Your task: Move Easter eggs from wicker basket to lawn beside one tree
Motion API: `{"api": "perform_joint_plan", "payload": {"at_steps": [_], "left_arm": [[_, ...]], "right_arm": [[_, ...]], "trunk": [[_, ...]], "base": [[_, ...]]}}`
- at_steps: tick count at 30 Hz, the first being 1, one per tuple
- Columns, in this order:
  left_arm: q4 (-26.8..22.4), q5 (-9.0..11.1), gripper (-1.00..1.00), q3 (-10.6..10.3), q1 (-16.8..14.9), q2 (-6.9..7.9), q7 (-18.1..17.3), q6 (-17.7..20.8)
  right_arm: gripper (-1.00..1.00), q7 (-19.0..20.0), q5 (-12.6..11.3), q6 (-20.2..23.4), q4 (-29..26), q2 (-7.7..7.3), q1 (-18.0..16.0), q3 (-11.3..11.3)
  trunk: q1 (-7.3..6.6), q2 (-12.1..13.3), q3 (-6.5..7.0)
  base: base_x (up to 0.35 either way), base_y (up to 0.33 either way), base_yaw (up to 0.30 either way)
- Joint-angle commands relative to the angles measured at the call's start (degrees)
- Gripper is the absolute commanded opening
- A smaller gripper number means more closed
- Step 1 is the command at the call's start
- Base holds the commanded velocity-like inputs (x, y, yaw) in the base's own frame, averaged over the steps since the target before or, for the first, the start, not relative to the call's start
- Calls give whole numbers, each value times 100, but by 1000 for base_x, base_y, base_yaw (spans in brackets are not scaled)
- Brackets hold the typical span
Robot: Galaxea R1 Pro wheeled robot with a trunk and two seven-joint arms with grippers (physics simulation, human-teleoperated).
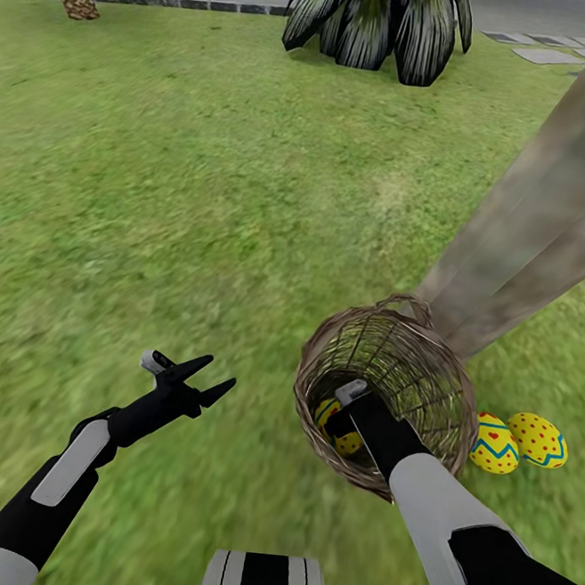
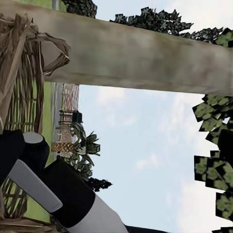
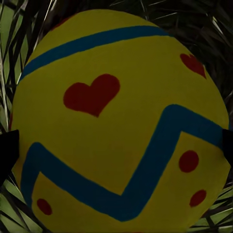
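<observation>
The right pincer (image 1: 344,423) reaches down inside the wicker basket (image 1: 427,377), its fingertips on either side of the last Easter egg (image 3: 121,121); whether it grips, I cannot tell. The left pincer (image 1: 202,380) hangs spread and empty over the lawn (image 1: 204,186). Two more eggs (image 1: 495,444) (image 1: 539,440) lie on the grass just beside the basket, at the tree (image 1: 531,235) trunk's foot. Beyond, a dark leafy bush (image 1: 381,19) and paving edge the garden.

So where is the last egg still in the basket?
In the head view, the third egg lies at the bottom of the wicker basket, right of centre by the tree trunk, with the right gripper reaching in around it.
</observation>
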Motion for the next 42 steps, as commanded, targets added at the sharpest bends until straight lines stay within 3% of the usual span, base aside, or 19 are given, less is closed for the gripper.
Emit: {"api": "perform_joint_plan", "payload": {"at_steps": [1, 8, 14, 19, 23, 34, 40, 42], "left_arm": [[2, 24, 100, -10, -3, 6, -7, 22], [5, 25, 100, -10, -3, 5, -7, 22], [4, 25, 100, -10, -3, 5, -7, 22], [2, 22, 100, -10, -3, 5, -7, 22], [2, 16, 100, -10, -3, 5, -6, 22], [3, 8, 100, -10, -3, 5, -4, 22], [4, -1, 100, -10, -3, 3, 2, 22], [9, -8, 100, -10, -3, -112, 19, 22]], "right_arm": [[-100, 37, 95, 21, 409, -2, 3, 14], [-100, 43, 95, 21, 409, -8, 3, 14], [-100, 43, 93, 26, 404, -8, 5, 14], [-100, 43, 95, 28, 402, -10, 4, 14], [-100, 43, 95, 27, 401, -13, 4, 14], [-100, 43, 78, 29, 334, -59, 3, 7], [-100, 43, 93, 70, 309, -121, 5, -21], [-100, 43, 88, 86, 308, -122, 4, -21]], "trunk": [[1, 0, -4], [1, 0, -4], [-14, 8, 129], [-14, 8, 129], [-25, 13, 217], [-25, 13, 217], [-40, 21, 350], [-45, 24, 395]], "base": [[0, 0, 0], [0, 0, 0], [0, 0, 0], [0, 0, 0], [0, 0, 0], [0, 0, 0], [0, 0, 0], [0, 0, 0]]}}
